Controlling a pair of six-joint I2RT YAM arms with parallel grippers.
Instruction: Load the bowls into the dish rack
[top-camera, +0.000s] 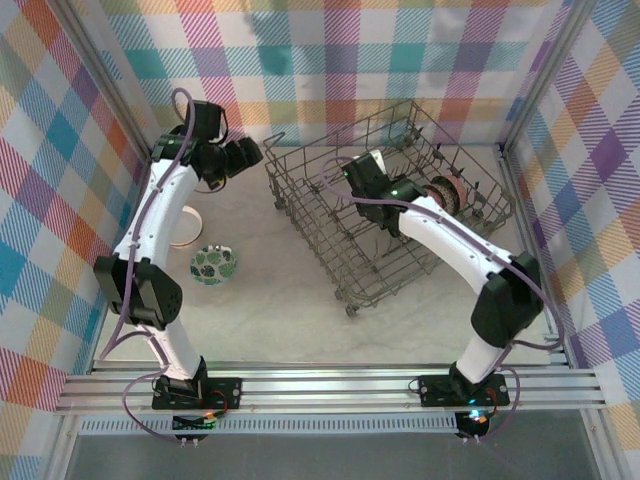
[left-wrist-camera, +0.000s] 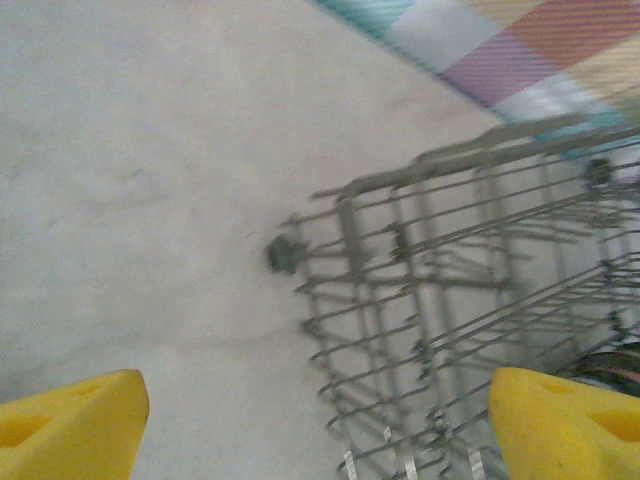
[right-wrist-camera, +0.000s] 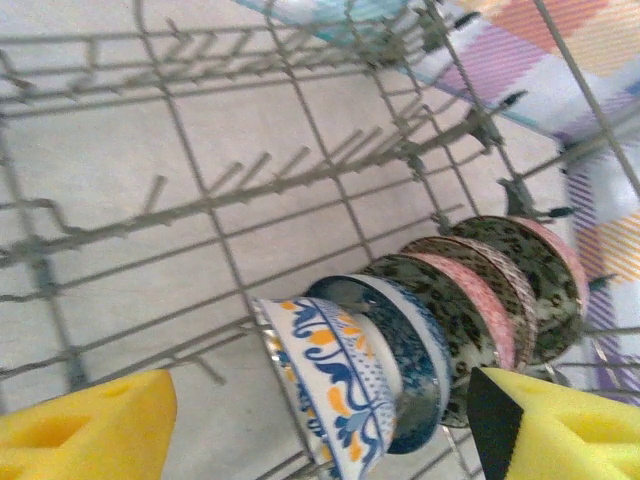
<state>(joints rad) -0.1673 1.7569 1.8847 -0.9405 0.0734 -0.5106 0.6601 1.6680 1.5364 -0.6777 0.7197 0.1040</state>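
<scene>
Wire dish rack (top-camera: 340, 240) holds patterned bowls (right-wrist-camera: 410, 340) on edge.

One dish rack (top-camera: 322, 228) holds five bowls (right-wrist-camera: 452, 322); two more bowls (top-camera: 213, 265) sit outside.

Looks like a robot lab test cell tbh: plaid cloth walls (top-camera: 50, 150) all round, white robot arms (top-camera: 160, 215) bolted to an aluminium rail (top-camera: 330, 385).

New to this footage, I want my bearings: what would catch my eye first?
The wire dish rack fills the table's right half, a row of patterned bowls standing on edge between its tines. The right gripper hovers open above them, and a green-patterned bowl sits on the table at left.
</scene>
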